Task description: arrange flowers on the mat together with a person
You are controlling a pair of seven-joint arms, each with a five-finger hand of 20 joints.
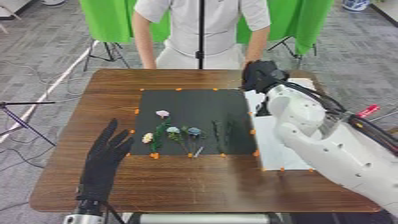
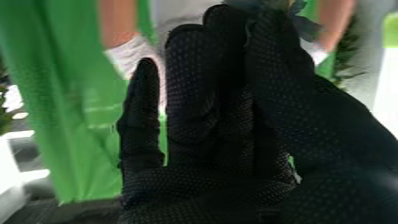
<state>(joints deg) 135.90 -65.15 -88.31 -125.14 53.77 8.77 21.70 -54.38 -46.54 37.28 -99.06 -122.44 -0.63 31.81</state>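
In the head view, the black mat holds a pink flower, a cream flower, a white flower, a blue flower and green stems. My right hand is over the mat's far right corner. In the right wrist view, the thumb and fingers of my right hand pinch a dark bluish flower, partly hidden behind them. My left hand is left of the mat, its fingers straight.
A white sheet lies right of the mat, partly under my right arm. Orange tape pieces mark the mat's edges. A person stands at the table's far edge, arms lowered.
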